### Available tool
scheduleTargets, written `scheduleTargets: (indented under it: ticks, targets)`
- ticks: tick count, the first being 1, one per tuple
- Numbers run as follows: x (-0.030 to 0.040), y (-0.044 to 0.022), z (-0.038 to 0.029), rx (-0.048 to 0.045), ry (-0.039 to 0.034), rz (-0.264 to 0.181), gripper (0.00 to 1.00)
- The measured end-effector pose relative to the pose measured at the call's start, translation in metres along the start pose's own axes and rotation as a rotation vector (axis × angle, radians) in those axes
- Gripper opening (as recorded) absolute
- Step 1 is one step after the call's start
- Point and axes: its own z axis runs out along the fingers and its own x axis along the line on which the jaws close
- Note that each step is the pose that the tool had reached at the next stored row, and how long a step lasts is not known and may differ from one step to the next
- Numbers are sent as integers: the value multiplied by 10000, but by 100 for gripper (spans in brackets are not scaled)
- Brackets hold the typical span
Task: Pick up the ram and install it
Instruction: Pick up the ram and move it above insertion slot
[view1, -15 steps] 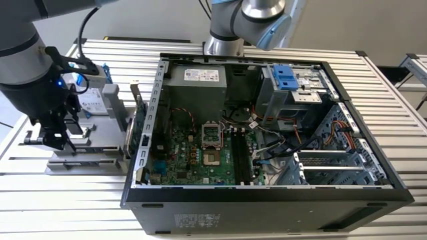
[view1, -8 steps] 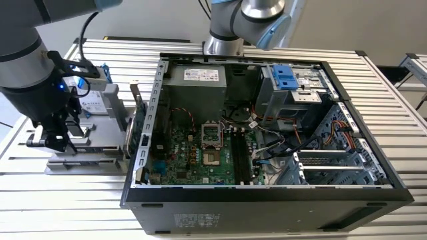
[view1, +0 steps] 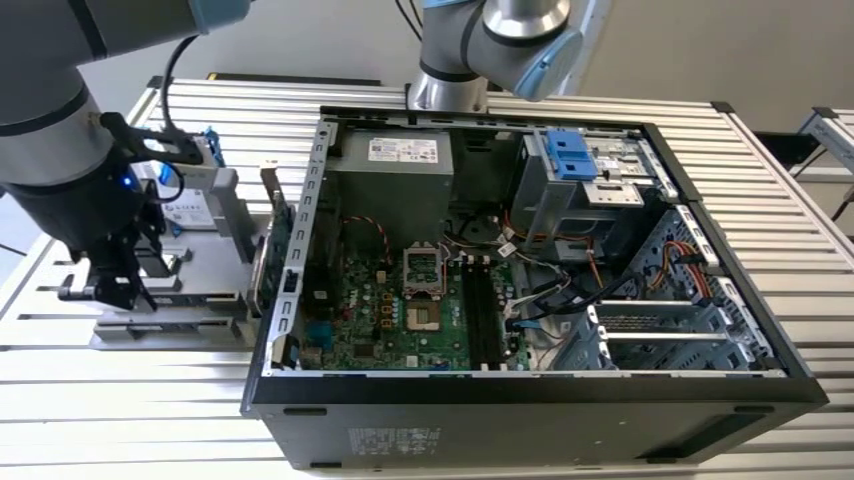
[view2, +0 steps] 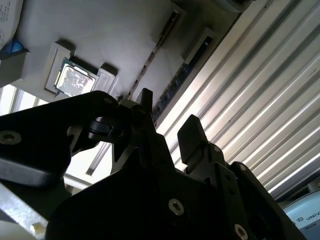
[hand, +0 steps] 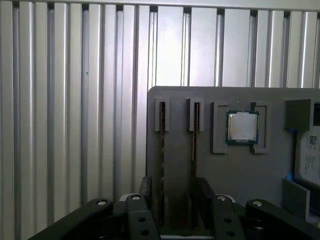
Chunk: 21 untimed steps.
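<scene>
The ram (hand: 161, 150) is a thin stick seen edge-on, standing in a narrow slot of the grey holder (hand: 235, 175). It appears again as a bluish-green strip, the ram (view2: 173, 81). A second slot (hand: 194, 145) runs parallel beside it; I cannot tell what is in it. My gripper (hand: 174, 192) hangs open just above the holder with nothing between its black fingers (hand: 145, 186), one standing to each side of the two slots. In the exterior view the gripper (view1: 115, 289) is over the holder (view1: 174, 300), to the left of the open computer case (view1: 534, 385).
A square silver processor chip (hand: 242, 126) sits in the holder beside the slots. A silver hard drive (view1: 200, 205) stands behind. Inside the case, the motherboard's dark memory slots (view1: 483, 310) run beside the processor socket (view1: 419, 268). Cables (view1: 561, 290) lie near them. The ribbed metal table (view1: 120, 400) surrounds everything.
</scene>
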Motion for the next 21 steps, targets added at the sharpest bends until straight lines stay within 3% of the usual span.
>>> scheduleTargets:
  ticks: [21]
  targets:
    - [75,-8,202,-63,-25,1,100]
